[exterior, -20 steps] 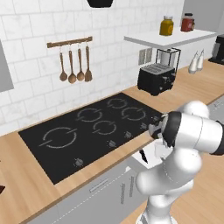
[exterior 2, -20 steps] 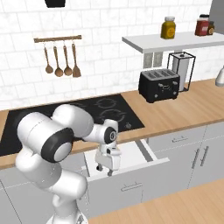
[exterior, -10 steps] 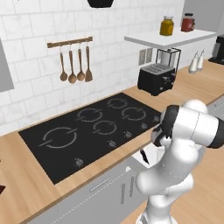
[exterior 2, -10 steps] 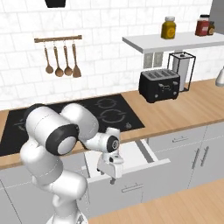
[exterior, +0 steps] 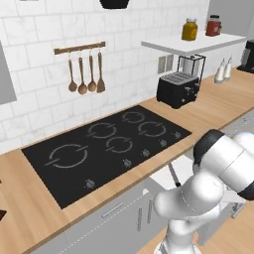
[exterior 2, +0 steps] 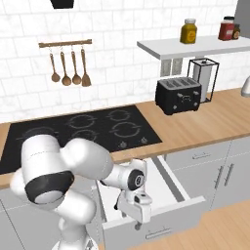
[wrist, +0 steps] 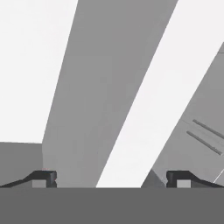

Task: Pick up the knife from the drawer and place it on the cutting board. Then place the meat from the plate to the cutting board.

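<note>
The drawer point(exterior 2: 168, 215) stands pulled out below the hob, its white interior point(exterior: 159, 175) in view. A slim dark grey knife point(exterior: 173, 175) lies in it, pointing front to back, partly covered by my arm. My gripper point(exterior 2: 137, 223) hangs low over the drawer's front left part, pointing down. In the hand view the gripper point(wrist: 111, 179) is open, fingertips point(wrist: 43, 178) wide apart with nothing between them, facing slanted white and grey drawer surfaces. The cutting board, plate and meat are out of view.
A black induction hob point(exterior: 106, 144) is set into the wooden counter point(exterior 2: 215, 119) behind the drawer. A black toaster point(exterior 2: 177, 95) stands at the back right under a shelf with jars point(exterior 2: 188, 31). Wooden utensils point(exterior: 85, 74) hang on the tiled wall.
My hand has dropped lower and moved out toward the drawer's front edge. My elbow has swung down and right. The drawer has slid further out.
</note>
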Available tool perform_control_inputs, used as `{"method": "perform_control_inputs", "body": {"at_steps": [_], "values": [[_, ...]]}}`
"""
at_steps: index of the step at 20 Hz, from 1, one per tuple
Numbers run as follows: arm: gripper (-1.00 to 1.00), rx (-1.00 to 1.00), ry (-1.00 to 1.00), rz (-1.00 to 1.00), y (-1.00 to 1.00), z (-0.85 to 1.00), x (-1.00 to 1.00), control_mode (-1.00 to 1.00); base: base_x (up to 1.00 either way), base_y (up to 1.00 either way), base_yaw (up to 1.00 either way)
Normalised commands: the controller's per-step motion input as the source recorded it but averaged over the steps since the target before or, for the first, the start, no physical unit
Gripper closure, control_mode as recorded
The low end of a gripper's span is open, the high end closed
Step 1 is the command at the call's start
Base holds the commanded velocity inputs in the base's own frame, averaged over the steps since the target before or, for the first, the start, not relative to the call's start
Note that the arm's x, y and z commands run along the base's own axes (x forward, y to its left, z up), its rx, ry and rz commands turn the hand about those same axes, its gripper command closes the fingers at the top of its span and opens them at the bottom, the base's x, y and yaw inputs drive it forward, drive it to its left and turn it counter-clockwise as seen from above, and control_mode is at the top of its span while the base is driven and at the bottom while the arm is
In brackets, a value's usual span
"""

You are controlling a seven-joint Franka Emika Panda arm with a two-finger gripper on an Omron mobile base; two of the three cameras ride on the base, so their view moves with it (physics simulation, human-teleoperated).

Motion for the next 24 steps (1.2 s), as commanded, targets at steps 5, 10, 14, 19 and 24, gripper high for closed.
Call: {"method": "perform_control_inputs", "body": {"at_steps": [5,10,14,19,24], "values": [[-1.0,0.12,-0.15,0.01,-0.44,0.64,-0.45,-1.0,0.0,0.0,0.0],[-1.0,0.17,-0.02,0.09,0.01,0.85,0.74,-1.0,0.0,0.0,0.0],[-1.0,0.14,0.0,0.17,0.17,0.02,1.0,-1.0,0.0,0.0,0.0],[-1.0,0.17,-0.01,0.26,0.09,-0.23,0.98,-1.0,0.0,0.0,0.0],[-1.0,0.12,-0.01,0.18,0.15,-0.41,0.53,-1.0,0.0,0.0,0.0]]}}
